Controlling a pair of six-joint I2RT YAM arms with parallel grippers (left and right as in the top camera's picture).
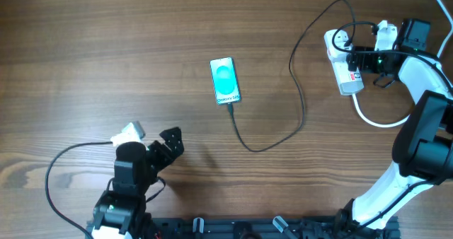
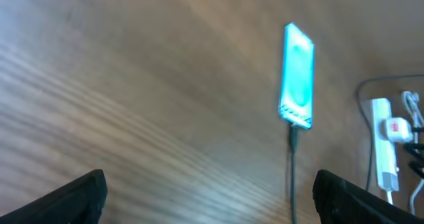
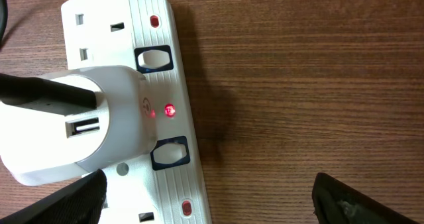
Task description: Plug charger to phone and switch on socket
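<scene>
Socket point(image 1: 338, 59) lies at the bench's point(image 1: 106, 55) far right, charger point(image 3: 86, 124) plugged in, lamp point(image 3: 170, 110) glowing. Right pincer point(image 1: 362, 58) hovers above, spread open. It looks switched on; check the lamp, then lift straight up.

A brown wood-grain table point(image 1: 106, 48) fills every view, evenly lit, with soft glare in places.

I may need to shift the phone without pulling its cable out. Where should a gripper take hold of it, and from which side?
Pinch the phone across its two long edges near mid-length, coming straight down from above. It lies flat with its screen up, and the charger is plugged into the short end facing the robot, so that end is best avoided.
</scene>
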